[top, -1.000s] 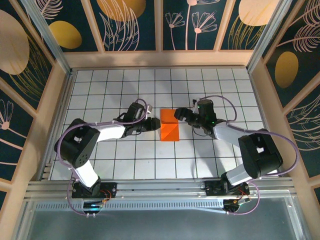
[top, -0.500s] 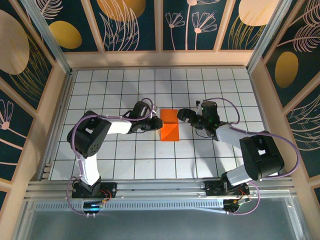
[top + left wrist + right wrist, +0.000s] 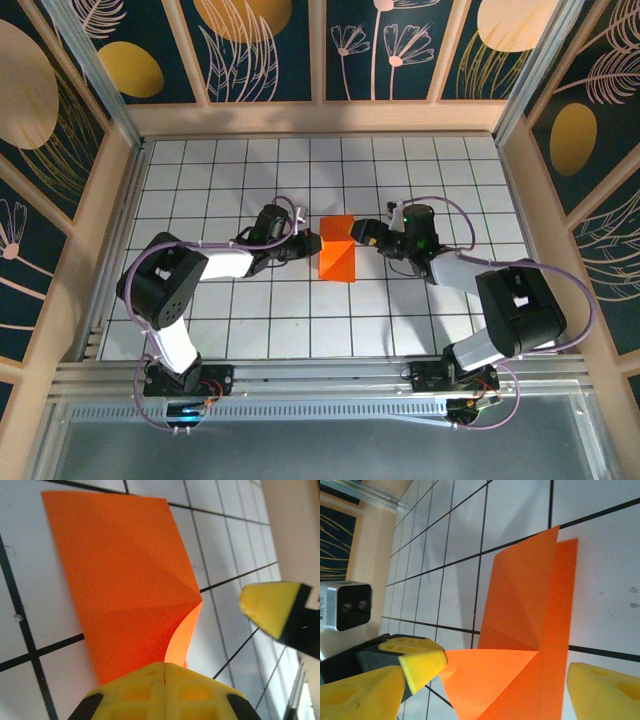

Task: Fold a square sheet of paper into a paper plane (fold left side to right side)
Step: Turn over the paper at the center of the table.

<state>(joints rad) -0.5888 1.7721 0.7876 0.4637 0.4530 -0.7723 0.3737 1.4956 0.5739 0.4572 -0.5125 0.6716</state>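
The square sheet of paper (image 3: 336, 258) is bright orange, folded to a narrow shape about one tile wide in the middle of the grid table. My left gripper (image 3: 308, 243) is shut on its left edge. In the left wrist view the paper (image 3: 120, 575) runs out from between the closed yellow fingertips (image 3: 164, 672), with one layer curling up. In the right wrist view that raised flap (image 3: 490, 675) is pinched by the left gripper's finger (image 3: 422, 660). My right gripper (image 3: 366, 232) stands open just right of the paper, its fingers straddling the paper's near end (image 3: 485, 700).
The white grid table (image 3: 250, 190) is walled by wooden rails (image 3: 320, 118) at the back and both sides. The right gripper's yellow finger (image 3: 270, 607) hangs close beside the paper. Open tiles lie behind and in front of the sheet.
The left gripper has shut on the paper's left edge and lifted it, so the top left of the sheet now bulges up. The right gripper has barely moved beside the paper.
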